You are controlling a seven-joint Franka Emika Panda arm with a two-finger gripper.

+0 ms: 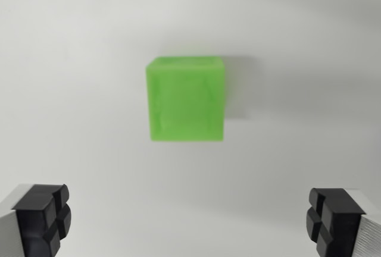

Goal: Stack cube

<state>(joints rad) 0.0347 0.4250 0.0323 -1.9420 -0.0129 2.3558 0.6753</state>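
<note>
Nearest to the camera are the two black rubber fingertips (pixel 44 218) of the gripper (pixel 189 221), one in the lower corner at the wrist view's left and the other in the lower corner at the wrist view's right. Each pad sits on a silver metal finger that is cut by the picture's edge. The jaws stand wide apart and hold nothing between them; the gap shows only bare surface. Further away, above the middle of this gap, a green cube (pixel 186 99) rests on the white table (pixel 77 60). The cube looks a little blurred and it throws a soft grey shadow toward the wrist view's right. It is well apart from both fingertips and touches neither.
</note>
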